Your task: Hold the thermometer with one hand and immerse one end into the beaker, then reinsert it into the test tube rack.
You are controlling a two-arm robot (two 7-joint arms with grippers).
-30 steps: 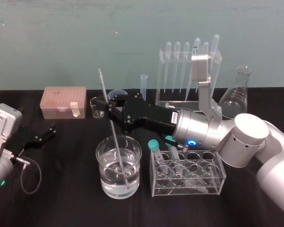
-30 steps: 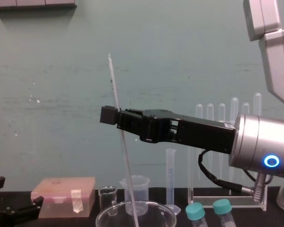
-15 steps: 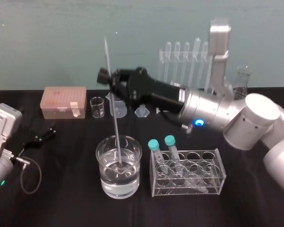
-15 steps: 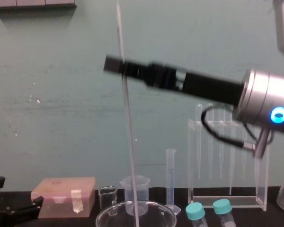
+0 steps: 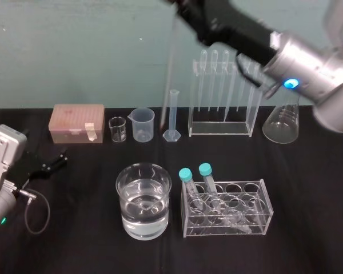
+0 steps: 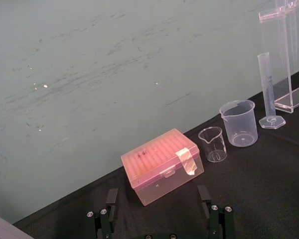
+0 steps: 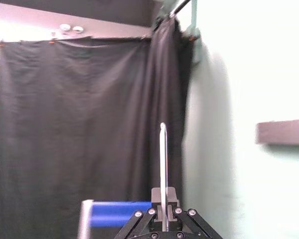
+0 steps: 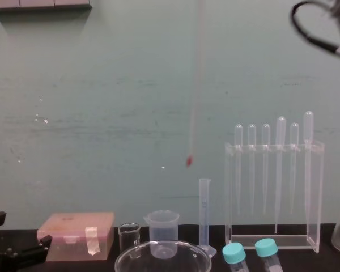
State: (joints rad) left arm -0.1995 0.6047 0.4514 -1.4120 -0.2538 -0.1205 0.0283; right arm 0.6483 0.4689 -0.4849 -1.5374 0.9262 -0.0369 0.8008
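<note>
left fingers (image 6: 111, 204): apart, nothing between; parked low on the counter (image 5: 74, 245) at far left, idle; pink tip box (image 6: 162, 164) just ahead of them.
beaker (image 5: 143, 201): holds water; on the counter well below the right fingers, nearer the robot and a bit left; nothing dipped in it.
thermometer (image 8: 194, 102): in the air, hanging from the right fingers; in neither beaker nor rack.
thermometer axis: long axis near vertical, slight lean; red tip (image 8: 188, 161) points down and ends below and slightly left of the fingers; short top end sticks up past them in the right wrist view.
right fingers (image 7: 170, 196): clamped on the thermometer, high up, above the back row of glassware.
why held so: judged, the grip near the upper part leaves the long lower length free to go down a hole; upright matches the hole direction.
pipette rack (image 8: 318, 198): below and right of the right fingers, at the back of the counter; pipettes (image 8: 280, 164) hang through its top bar holes; red tip is left of the rack, apart from it.
next, judged: shift right over a free hole of the test tube rack, keep the rod plumb, lower slowly; thin glass could snap on the rack.
</note>
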